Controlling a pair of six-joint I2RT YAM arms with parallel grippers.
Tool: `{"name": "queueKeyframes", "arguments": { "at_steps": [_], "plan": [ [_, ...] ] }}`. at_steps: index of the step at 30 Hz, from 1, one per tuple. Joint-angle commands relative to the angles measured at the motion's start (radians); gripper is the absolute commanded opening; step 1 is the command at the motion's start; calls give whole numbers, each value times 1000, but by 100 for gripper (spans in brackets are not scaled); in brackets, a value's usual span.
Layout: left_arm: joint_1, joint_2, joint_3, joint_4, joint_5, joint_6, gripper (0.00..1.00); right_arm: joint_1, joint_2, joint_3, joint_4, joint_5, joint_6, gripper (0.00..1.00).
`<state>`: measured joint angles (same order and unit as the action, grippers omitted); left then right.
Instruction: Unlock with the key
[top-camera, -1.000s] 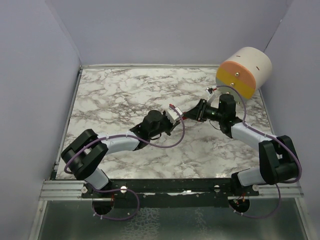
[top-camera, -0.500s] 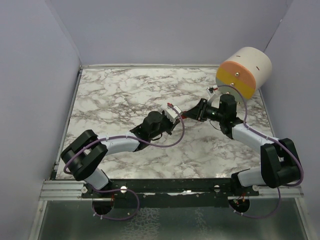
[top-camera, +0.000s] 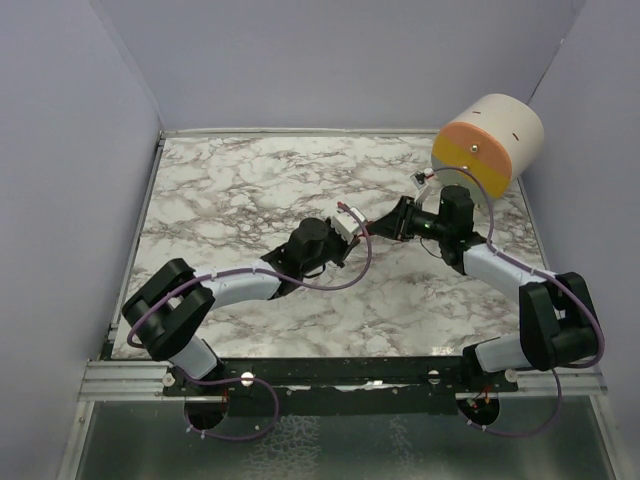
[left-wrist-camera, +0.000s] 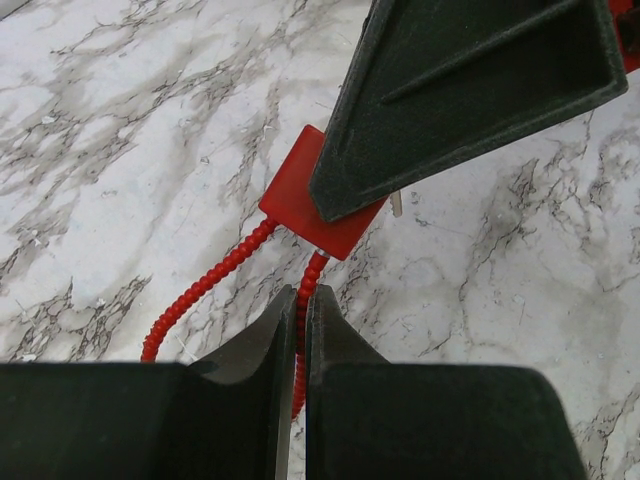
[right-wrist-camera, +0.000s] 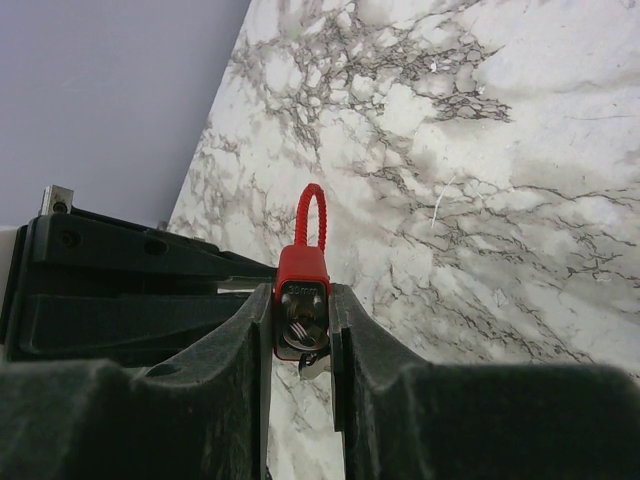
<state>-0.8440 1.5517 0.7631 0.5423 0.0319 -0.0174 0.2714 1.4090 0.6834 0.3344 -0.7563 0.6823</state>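
Reaching inward over the worktop (top-camera: 230, 190), the right hand (right-wrist-camera: 300, 300) clamps the red padlock (right-wrist-camera: 301, 272) and the left hand (left-wrist-camera: 300, 297) pinches its cable (left-wrist-camera: 205, 284).

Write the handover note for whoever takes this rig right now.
Left gripper: shut on the red cable shackle.
Right gripper: shut on the lock body, mid-way across the marble table.
Key: a metal piece at the lock's face is probably it, not certain.
Done: lock gripped by both arms.
Left: turn the key and free the shackle. Both cable ends appear seated in the body.
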Motion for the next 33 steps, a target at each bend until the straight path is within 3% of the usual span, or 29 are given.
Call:
{"name": "queueKeyframes", "arguments": {
  "at_steps": [1, 22, 29, 31, 33],
  "plan": [
    [25, 2, 64, 52, -87, -4, 0, 5, 21, 11, -70, -99, -46, 1],
    [44, 27, 118, 25, -87, -4, 0, 5, 48, 15, -57, -109, -38, 1],
    [21, 30, 98, 28, -87, -4, 0, 5, 52, 9, -15, -95, -6, 21],
    [17, 32, 97, 28, 50, -18, 0, 4, 54, 11, -14, -92, -3, 28],
    [11, 36, 100, 28, 57, -31, 0, 5, 56, 12, -12, -86, -1, 35]
  ]
}}
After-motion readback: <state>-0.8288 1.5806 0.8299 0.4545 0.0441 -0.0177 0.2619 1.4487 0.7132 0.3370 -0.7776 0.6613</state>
